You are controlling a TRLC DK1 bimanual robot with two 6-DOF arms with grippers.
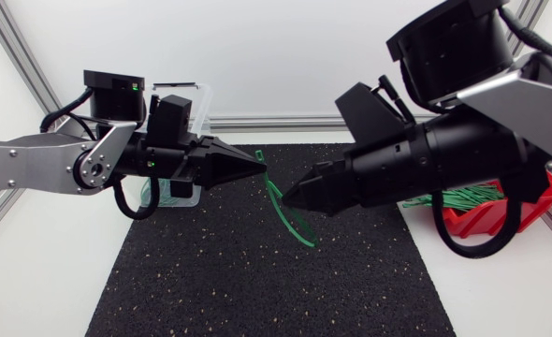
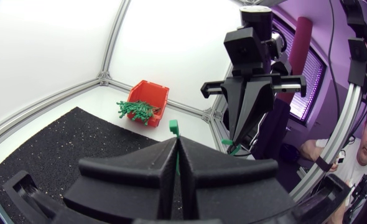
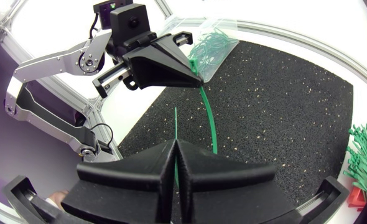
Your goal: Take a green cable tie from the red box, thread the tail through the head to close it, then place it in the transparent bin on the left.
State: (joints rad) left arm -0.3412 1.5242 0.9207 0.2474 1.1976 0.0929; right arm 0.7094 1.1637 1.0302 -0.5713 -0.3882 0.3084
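One green cable tie (image 1: 293, 225) hangs as a loop above the black mat (image 1: 257, 290), between my two grippers. My left gripper (image 1: 259, 168) is shut on the end with the head (image 2: 174, 127), which sticks up past its fingertips. Facing it a short way off, my right gripper (image 1: 286, 197) is shut on the tail (image 3: 175, 121), which pokes out ahead of its tips toward the left gripper (image 3: 198, 79). The strap (image 3: 211, 124) bows down between them. The red box (image 1: 501, 213) with several green ties (image 3: 361, 158) sits at the right, behind my right arm.
The transparent bin (image 1: 190, 195) stands at the mat's far left corner, partly hidden by my left arm, with green ties (image 3: 209, 43) inside. White table surface (image 1: 42, 281) surrounds the mat, and an aluminium frame rail (image 1: 276, 122) runs along the back.
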